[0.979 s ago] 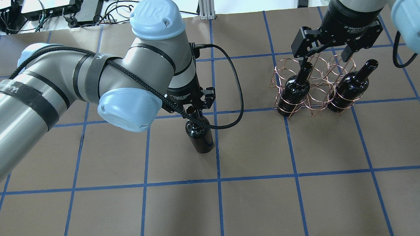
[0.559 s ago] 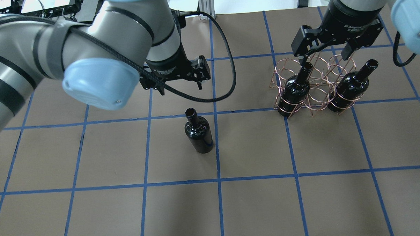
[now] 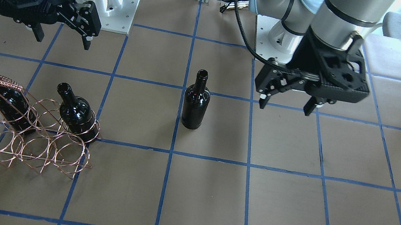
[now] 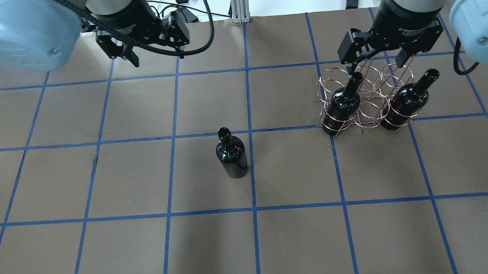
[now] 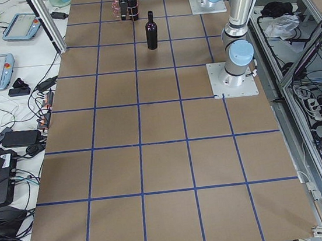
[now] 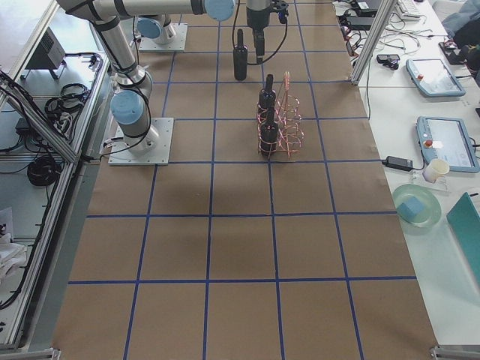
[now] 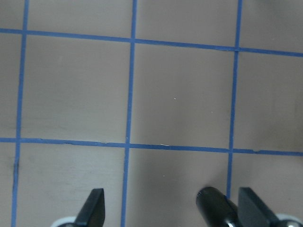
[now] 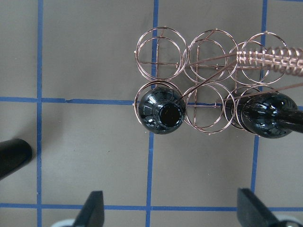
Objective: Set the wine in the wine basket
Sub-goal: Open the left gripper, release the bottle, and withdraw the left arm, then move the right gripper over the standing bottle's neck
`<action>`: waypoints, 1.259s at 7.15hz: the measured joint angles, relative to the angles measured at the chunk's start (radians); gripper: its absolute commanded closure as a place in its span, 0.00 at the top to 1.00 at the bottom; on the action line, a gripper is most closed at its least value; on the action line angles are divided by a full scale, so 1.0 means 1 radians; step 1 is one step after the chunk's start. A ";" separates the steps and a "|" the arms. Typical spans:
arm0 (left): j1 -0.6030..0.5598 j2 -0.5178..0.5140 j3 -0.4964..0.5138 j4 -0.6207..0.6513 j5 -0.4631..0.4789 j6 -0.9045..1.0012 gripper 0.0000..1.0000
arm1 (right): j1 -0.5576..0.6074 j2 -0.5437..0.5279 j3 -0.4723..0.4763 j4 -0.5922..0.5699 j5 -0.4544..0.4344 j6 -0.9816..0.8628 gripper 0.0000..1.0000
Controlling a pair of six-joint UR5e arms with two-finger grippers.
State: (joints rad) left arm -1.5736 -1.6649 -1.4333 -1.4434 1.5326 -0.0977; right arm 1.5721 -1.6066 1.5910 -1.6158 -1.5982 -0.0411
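Wine [image 4: 231, 155] is not in the wine basket [image 3: 34, 143]. It stands upright by itself on the table [image 4: 107, 178], well apart from the basket, off the basket's end on the left-arm side. Nothing is touching it.

Left gripper [image 3: 285, 107]: jaws spread wide, nothing between them. It hangs in the air farther from the basket than the wine is, on the wine's side away from the basket, and clear of the glass. My left wrist cam gives bare table and blue grid tape [image 7: 131, 94]. It also catches the wine's base at the bottom edge, close to one fingertip [image 7: 253, 210] in frame. The outside cams show no contact there.

Right gripper [image 4: 374, 65]: also spread wide, holding nothing. It hangs above the basket, raised off it, touching neither wire nor glass. My right wrist cam looks straight down on the basket from there.

Basket: six rings in two rows of three, sitting flat on the table, with the wrapped handle bar [image 3: 0, 80] up top. Two more bottles sit in it, necks up, in the two end rings of the row nearer the robot base, with one ring between them. The near-end bottle [image 8: 160, 112] is in the end ring facing the wine, its open mouth dead-on in the right wrist cam. The far-end bottle [image 8: 267, 118] is in the opposite end ring.

Side cams are too small to tell me anything about the jaws.
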 measured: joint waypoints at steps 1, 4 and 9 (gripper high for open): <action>0.094 0.004 0.001 -0.011 -0.001 0.083 1.00 | 0.011 -0.001 0.010 -0.001 0.030 0.018 1.00; 0.251 0.028 0.003 -0.063 0.005 0.209 1.00 | 0.163 0.015 -0.017 0.001 0.089 0.209 1.00; 0.299 0.052 -0.004 -0.142 0.008 0.216 1.00 | 0.564 0.249 -0.154 -0.049 -0.013 0.625 1.00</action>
State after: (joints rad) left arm -1.2747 -1.6125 -1.4374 -1.5859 1.5403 0.1181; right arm 2.1364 -1.3572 1.4371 -1.6648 -1.6110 0.5834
